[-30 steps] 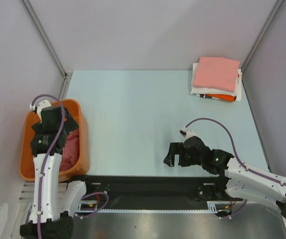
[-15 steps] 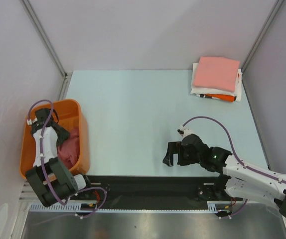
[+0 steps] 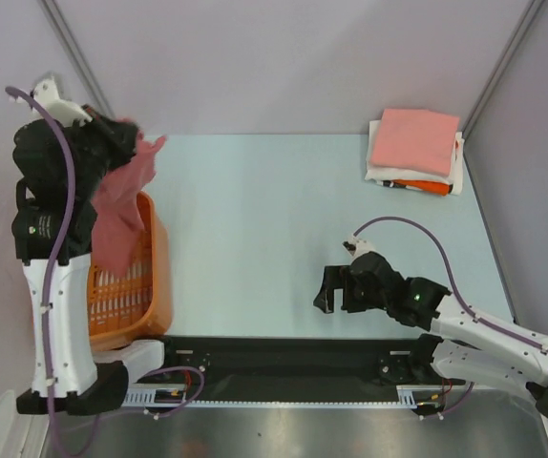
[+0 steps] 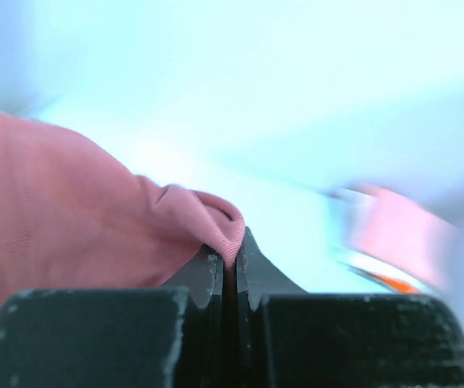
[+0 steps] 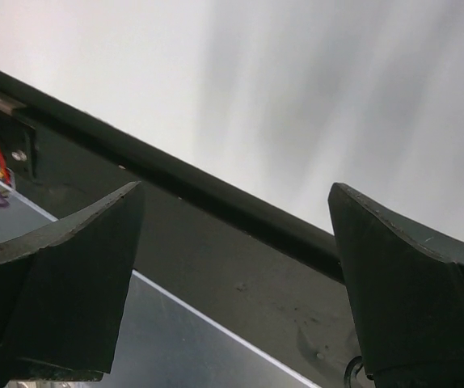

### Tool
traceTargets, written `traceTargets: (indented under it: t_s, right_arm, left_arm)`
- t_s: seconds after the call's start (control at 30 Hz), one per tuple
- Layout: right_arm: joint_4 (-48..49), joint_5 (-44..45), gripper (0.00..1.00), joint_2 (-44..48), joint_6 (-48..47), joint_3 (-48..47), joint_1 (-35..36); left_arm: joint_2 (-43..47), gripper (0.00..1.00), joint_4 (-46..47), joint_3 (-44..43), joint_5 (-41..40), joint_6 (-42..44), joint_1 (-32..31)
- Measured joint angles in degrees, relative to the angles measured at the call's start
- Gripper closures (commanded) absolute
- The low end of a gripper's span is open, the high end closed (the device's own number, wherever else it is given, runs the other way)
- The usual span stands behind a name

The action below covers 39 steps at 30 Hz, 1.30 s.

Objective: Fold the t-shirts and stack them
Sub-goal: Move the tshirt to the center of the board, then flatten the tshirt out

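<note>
My left gripper (image 3: pixel 133 134) is raised high over the back left of the table, shut on a fold of the dusty-red t-shirt (image 3: pixel 116 215), which hangs down over the basket. In the left wrist view the jaws (image 4: pixel 228 250) pinch the ribbed edge of the red cloth (image 4: pixel 70 218). A folded stack sits at the back right, with a salmon-pink shirt (image 3: pixel 414 139) on top, a white one (image 3: pixel 379 175) under it and an orange one (image 3: pixel 422 187) at the bottom. My right gripper (image 3: pixel 324 291) hovers open near the table's front edge, and nothing shows between its jaws (image 5: pixel 236 187).
The orange plastic basket (image 3: pixel 150 277) stands at the table's left edge under the hanging shirt. A black rail (image 3: pixel 284 358) runs along the near edge. Grey walls and metal posts enclose the table on three sides.
My left gripper closed on the dusty-red shirt inside the basket and rose high, lifting the shirt out. The right arm barely moved.
</note>
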<state>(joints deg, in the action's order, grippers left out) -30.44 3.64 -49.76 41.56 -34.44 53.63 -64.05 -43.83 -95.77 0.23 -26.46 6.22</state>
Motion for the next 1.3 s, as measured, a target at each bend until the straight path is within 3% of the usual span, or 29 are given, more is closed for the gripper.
traceTargets:
  t_s: [0.13, 0.2, 0.23, 0.27, 0.33, 0.37, 0.57, 0.73, 1.03, 1.3]
  right_arm:
    - [-1.6, 2.97, 0.0, 0.98, 0.0, -4.24, -0.26]
    - [-2.73, 4.94, 0.0, 2.6, -0.02, -6.27, -0.52]
    - [-3.61, 5.97, 0.0, 3.8, 0.0, -7.37, -0.66]
    - [-4.52, 6.97, 0.0, 4.94, 0.0, -8.37, -0.74]
    - [-6.45, 9.49, 0.0, 7.91, 0.02, -10.32, -1.05]
    - [-7.19, 10.49, 0.0, 9.2, 0.13, -10.97, -1.18]
    - [-10.75, 15.63, 0.01, 17.22, 0.76, -12.33, -2.01]
    - [-9.14, 13.38, 0.0, 14.93, 2.43, -11.39, -1.86]
    - [-1.16, 9.03, 0.02, -13.07, 10.93, -8.55, 10.16]
    - [9.14, 1.16, 0.07, -35.85, 13.55, -11.61, 14.86]
  left_arm:
    - [-1.79, 0.98, 3.5, -10.97, 5.46, 1.31, -17.07]
    - [-1.53, 0.84, 3.28, -10.43, 6.73, 2.05, -23.5]
    - [-1.53, 0.72, 2.99, -9.01, 7.58, 2.34, -25.9]
    - [-1.42, 0.47, 2.89, -6.82, 8.15, 2.89, -27.65]
    - [-1.42, 0.1, 2.4, -1.18, 10.08, 3.74, -30.71]
    - [-1.42, 0.0, 2.34, 3.17, 11.34, 4.7, -32.15]
    - [-3.89, 0.0, -0.9, 23.26, 15.02, 5.75, -35.21]
    - [-0.35, 0.0, -2.1, 28.28, 12.81, 5.51, -35.21]
    - [4.79, 0.0, -0.87, 31.26, 2.6, 5.46, -35.19]
    - [10.58, 0.0, -0.85, 37.7, -4.35, 5.55, -32.52]
